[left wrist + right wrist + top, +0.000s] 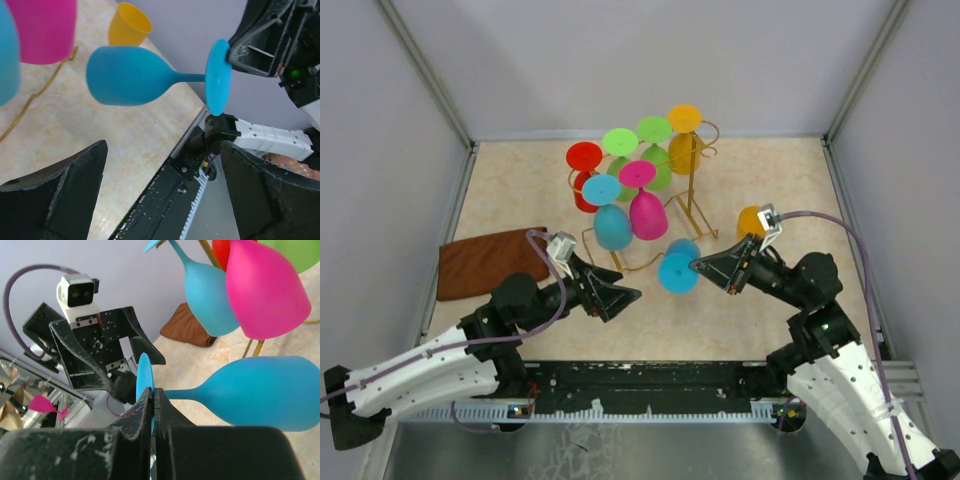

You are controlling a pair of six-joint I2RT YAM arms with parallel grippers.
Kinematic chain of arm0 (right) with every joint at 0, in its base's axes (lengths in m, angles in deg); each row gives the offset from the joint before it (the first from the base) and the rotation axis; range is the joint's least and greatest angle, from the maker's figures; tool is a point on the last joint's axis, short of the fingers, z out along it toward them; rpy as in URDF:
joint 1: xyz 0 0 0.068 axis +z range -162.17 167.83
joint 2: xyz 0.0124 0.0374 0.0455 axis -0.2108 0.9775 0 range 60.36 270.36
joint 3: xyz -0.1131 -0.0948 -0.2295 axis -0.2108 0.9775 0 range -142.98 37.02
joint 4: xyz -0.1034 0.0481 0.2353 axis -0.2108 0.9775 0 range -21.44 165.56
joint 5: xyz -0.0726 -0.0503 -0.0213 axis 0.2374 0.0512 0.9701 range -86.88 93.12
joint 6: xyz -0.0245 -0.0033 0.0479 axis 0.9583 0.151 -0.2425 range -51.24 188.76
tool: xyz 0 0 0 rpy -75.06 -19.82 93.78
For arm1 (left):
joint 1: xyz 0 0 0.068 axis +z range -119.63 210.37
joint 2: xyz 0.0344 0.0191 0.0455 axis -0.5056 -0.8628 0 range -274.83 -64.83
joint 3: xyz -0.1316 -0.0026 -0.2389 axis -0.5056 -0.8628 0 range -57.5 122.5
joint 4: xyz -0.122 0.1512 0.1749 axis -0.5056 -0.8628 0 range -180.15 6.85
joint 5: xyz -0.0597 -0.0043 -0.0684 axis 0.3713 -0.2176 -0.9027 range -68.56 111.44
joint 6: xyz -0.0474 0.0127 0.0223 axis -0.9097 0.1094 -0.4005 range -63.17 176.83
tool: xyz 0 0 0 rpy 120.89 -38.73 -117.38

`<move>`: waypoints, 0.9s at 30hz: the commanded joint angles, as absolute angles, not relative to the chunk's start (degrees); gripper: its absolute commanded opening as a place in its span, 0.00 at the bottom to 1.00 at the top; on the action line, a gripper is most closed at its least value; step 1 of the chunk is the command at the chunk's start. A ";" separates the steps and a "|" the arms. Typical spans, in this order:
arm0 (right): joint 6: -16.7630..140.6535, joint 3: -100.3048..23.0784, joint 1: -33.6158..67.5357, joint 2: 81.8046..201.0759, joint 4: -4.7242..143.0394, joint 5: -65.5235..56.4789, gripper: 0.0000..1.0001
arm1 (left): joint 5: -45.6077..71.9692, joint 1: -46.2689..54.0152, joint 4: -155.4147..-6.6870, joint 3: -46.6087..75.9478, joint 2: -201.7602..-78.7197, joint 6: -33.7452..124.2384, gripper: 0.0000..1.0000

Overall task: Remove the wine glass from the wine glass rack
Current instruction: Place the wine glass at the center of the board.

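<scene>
The beige marbled counter [520,190] carries the gold metal wire wine glass rack [696,205] at its far middle. Coloured plastic glasses [648,213] hang bowl-down from its top rails. A brown cloth [485,262] lies flat at the left side. The blue plastic wine glass [677,270] is off the rack, just in front of it, horizontal in the air with its bowl toward the rack. A small orange cup [751,220] stands near, on the right. The right tool [698,265] is clamped on the edge of the blue glass's round foot. The left tool [628,296] has its fingers wide apart, holds nothing, and points at that foot.
</scene>
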State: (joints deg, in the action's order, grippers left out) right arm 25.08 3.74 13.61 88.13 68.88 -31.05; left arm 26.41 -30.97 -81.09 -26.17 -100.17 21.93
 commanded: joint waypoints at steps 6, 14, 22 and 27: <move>32.73 4.66 14.20 87.74 69.31 -38.36 0.00 | 12.83 -30.89 -70.10 -27.49 -104.26 19.19 0.99; 33.82 6.55 14.20 88.45 66.19 -43.72 0.00 | 8.87 -30.92 -57.53 -32.99 -105.85 14.81 0.89; 35.01 7.31 14.20 89.32 67.36 -45.96 0.00 | 10.26 -32.23 -52.15 -32.75 -112.10 13.87 0.81; 34.50 7.19 14.20 90.68 65.90 -46.08 0.00 | 8.66 -34.48 -49.84 -30.61 -118.01 15.36 0.76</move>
State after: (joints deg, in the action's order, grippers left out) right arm 33.89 7.46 13.61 89.66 69.58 -44.56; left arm 10.98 -33.09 -55.04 -33.01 -114.81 14.41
